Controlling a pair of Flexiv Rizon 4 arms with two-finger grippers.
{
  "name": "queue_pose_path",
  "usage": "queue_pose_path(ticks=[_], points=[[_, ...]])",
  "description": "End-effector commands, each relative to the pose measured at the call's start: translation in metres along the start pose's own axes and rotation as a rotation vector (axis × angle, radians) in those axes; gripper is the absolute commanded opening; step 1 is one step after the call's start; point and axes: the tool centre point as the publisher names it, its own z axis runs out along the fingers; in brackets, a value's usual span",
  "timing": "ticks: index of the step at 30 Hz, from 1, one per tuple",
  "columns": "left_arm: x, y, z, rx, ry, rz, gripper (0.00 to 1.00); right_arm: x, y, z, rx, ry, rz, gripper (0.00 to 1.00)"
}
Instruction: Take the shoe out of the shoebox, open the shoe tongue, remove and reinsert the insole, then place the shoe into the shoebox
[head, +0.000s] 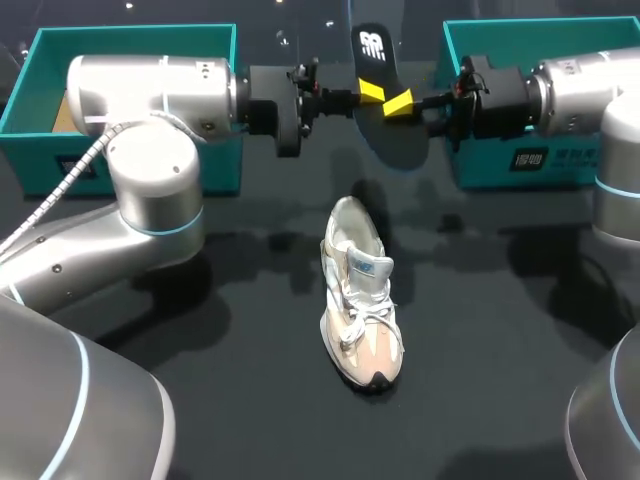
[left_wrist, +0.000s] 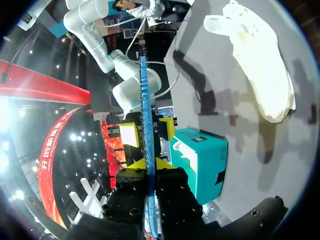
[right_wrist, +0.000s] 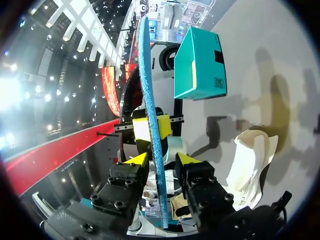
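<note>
The shoe (head: 360, 300) lies on its sole near the middle of the dark table (head: 500, 350), toe toward the near edge and heel toward the far side (pale upper, white laces, beige at the toe). It lies apart from both grippers.

Beyond its heel, the insole (head: 372, 45) hangs in the air, roughly flat, dark with a blue rim. The left gripper (head: 372, 92) comes in from the left and pinches it, one yellow tip pressed to each face. The right gripper (head: 398, 103) meets it from the opposite side. Its fingers are spread, one to each side of the insole, and the right wrist view shows a gap between one tip and the insole's face.

A teal shoebox (head: 130, 32) stands at the table's far left, behind the left arm. A second teal shoebox (head: 500, 150) stands at the far right, behind the right arm. Both are well apart from the shoe.
</note>
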Motion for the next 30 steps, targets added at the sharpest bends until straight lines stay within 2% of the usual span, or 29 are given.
queue_pose_path(ticks=[1,2,4,9,10,11,12,16,20,30], points=[[0.002,0.001,0.005,0.000,0.000,0.002,0.00,-0.001,0.000,0.003,-0.001,0.002,0.002,0.28],[0.002,0.001,0.005,0.000,0.001,0.002,0.00,-0.001,0.000,0.003,-0.002,0.003,0.003,0.24],[0.002,0.001,0.006,0.000,0.001,0.003,0.00,-0.001,0.000,0.004,-0.004,0.006,0.001,0.00],[0.002,-0.001,0.006,-0.009,0.010,-0.001,0.00,-0.001,-0.001,0.004,-0.010,0.009,-0.012,0.00],[0.002,-0.001,0.004,-0.008,0.013,-0.008,0.04,0.000,-0.001,0.003,-0.012,0.010,-0.014,0.00],[0.002,-0.002,0.001,-0.010,0.020,-0.015,0.32,-0.001,-0.001,0.001,-0.015,0.009,-0.016,0.00],[0.002,-0.003,-0.002,-0.010,0.023,-0.026,1.00,-0.001,-0.001,-0.001,-0.018,0.010,-0.020,0.00],[0.002,-0.008,-0.026,-0.024,0.045,-0.083,1.00,-0.002,-0.001,-0.011,-0.030,0.012,-0.041,0.00],[0.003,-0.017,-0.057,-0.044,0.131,-0.122,1.00,-0.003,0.001,-0.019,-0.030,0.032,-0.079,0.00],[0.003,-0.017,-0.057,-0.044,0.131,-0.122,1.00,-0.003,0.002,-0.022,-0.023,0.045,-0.088,0.00]])
